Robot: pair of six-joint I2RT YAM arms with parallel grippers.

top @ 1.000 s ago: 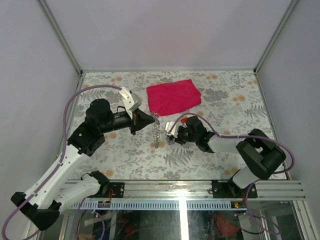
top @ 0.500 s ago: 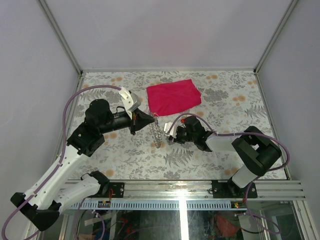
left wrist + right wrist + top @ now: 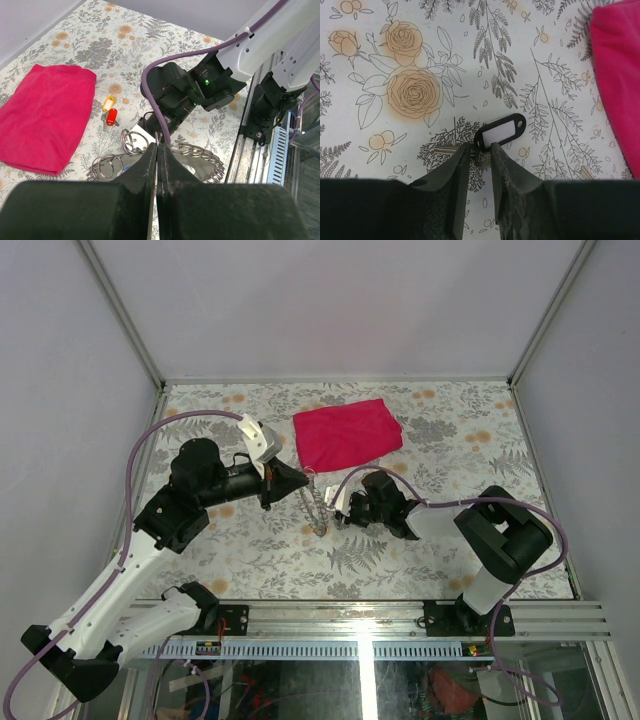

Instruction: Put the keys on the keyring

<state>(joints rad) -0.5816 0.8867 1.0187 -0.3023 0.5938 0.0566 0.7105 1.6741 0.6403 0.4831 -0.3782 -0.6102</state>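
Crowding mid-table with the black left gripper [image 3: 303, 478] and black right gripper [image 3: 341, 514] nose to nose, a string of shiny silver wire rings [image 3: 316, 508] between; blocking far centre with a crumpled magenta cloth [image 3: 347, 433]; leaving flower-printed tabletop [image 3: 470, 440] open far right.

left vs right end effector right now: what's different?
Fingers: left end effector pressed shut on a thin silver metal strip, likely the keyring; right end effector slightly apart, straddling a silver key with a black white-labelled tag. Height: left raised, metal chain dangling; right down at the floral table. Both sit close together mid-table.
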